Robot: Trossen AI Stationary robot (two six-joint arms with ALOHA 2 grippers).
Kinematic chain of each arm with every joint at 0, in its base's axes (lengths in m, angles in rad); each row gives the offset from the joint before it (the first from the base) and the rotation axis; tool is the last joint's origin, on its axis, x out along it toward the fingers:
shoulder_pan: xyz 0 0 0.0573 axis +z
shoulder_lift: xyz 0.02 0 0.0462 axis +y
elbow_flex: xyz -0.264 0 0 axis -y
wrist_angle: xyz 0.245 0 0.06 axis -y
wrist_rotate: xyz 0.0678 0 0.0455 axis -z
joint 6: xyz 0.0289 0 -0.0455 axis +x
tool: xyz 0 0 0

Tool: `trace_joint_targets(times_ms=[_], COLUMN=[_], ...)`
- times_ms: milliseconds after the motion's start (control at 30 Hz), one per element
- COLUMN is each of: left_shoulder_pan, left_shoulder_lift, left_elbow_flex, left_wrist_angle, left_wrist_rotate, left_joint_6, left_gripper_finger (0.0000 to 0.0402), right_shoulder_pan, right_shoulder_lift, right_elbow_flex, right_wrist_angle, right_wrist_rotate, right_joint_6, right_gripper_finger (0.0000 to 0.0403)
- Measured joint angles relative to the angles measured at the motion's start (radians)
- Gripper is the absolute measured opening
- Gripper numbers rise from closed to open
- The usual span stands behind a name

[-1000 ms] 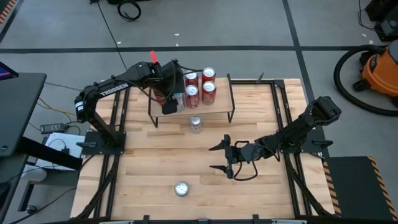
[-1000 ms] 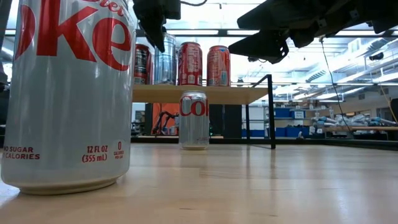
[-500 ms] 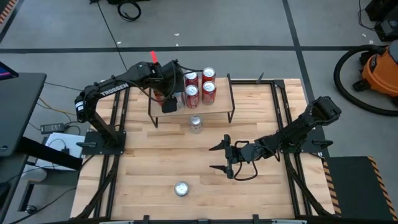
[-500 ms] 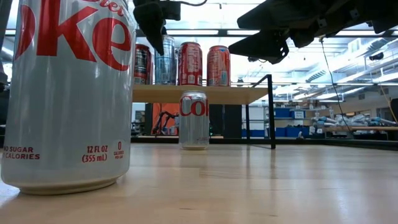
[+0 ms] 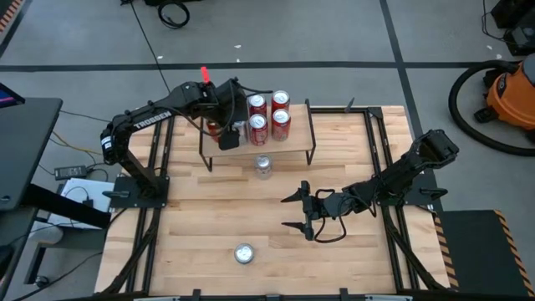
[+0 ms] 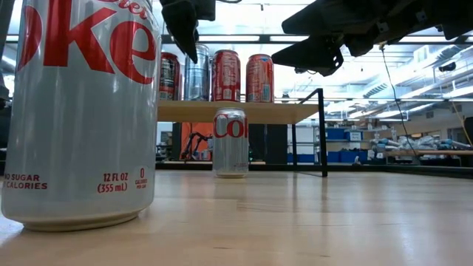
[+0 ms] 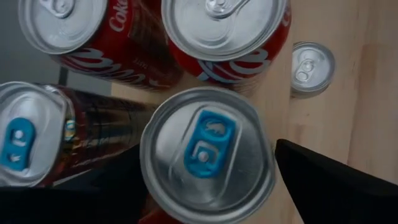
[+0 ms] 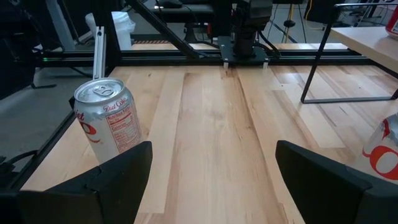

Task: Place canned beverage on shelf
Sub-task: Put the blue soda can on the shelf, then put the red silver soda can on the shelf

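Observation:
The shelf (image 5: 298,139) stands at the table's far side and carries several cans. At least four of them are red cans (image 5: 259,125). There is also a dark can (image 7: 37,134) and a silver can with a blue tab (image 7: 208,152), which stands upright on the board (image 6: 236,111). My left gripper (image 5: 227,138) is open just above the silver can. Its fingers (image 7: 323,180) stand on either side of the can's top, and the whole rim shows between them. My right gripper (image 5: 292,213) is open and empty above the table's right middle.
One silver Diet Coke can (image 5: 263,165) stands on the table just in front of the shelf. Another (image 5: 243,253) stands near the table's near edge and looms large in the low view (image 6: 81,111). The shelf's black legs (image 6: 323,133) stand on the tabletop.
My left gripper has risen a little over the silver can, which stays standing on the shelf.

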Motion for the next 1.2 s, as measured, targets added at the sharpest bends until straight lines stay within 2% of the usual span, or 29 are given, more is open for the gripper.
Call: trace_joint_targets(times_ms=[233, 467, 633, 733, 833, 1033, 1200], left_shoulder_pan=[0.000, -0.010, -0.077, -0.158, -0.257, -0.450, -0.591], left_shoulder_lift=[0.000, 0.000, -0.002, -0.004, -0.002, -0.001, -0.001], left_elbow_flex=[0.040, 0.163, 0.292, 0.317, 0.296, 0.170, 0.021], left_wrist_angle=[-0.005, -0.049, -0.072, -0.075, -0.091, -0.085, -0.026], left_wrist_rotate=[-0.039, -0.073, -0.110, -0.103, -0.093, -0.080, -0.069], left_joint_6=[0.005, 0.016, 0.026, 0.002, -0.049, -0.224, -0.369], left_gripper_finger=[0.0353, 0.0353, 0.0353, 0.0353, 0.0353, 0.0353, 0.0353], right_shoulder_pan=[0.000, 0.000, 0.000, 0.000, 0.000, 0.007, 0.010], right_shoulder_lift=[0.000, 0.000, 0.000, 0.000, 0.000, 0.000, 0.000], right_elbow_flex=[0.000, 0.000, 0.000, 0.000, 0.000, 0.000, 0.000], right_wrist_angle=[0.000, 0.000, 0.000, -0.006, -0.012, -0.021, -0.057], right_wrist_rotate=[0.000, 0.000, 0.002, 0.005, 0.005, 0.011, 0.102], right_joint_6=[0.000, 0.000, -0.002, -0.003, -0.002, 0.004, 0.026], right_gripper_finger=[0.0352, 0.0352, 0.0352, 0.0352, 0.0352, 0.0352, 0.0352])
